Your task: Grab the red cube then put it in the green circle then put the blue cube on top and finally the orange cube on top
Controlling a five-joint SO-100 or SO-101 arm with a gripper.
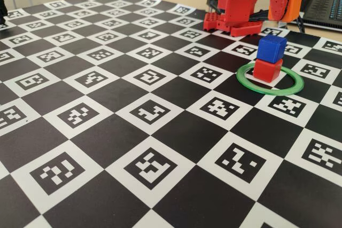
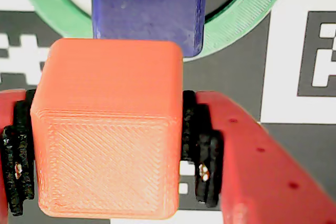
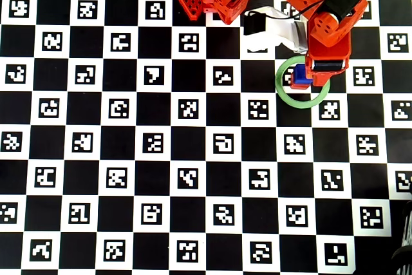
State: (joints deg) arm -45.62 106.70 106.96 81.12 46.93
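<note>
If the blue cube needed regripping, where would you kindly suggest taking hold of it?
Grip the blue cube across two opposite vertical side faces, descending from above: it sits flat atop the red cube, leaving those faces exposed and its underside blocked.

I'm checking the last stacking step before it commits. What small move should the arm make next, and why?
Probably shift a little until centred over the small matte blue cube, then lower. The gripper holds the bright-orange cube above the stack; blue already sits on the red cube inside the flat green ring.
</note>
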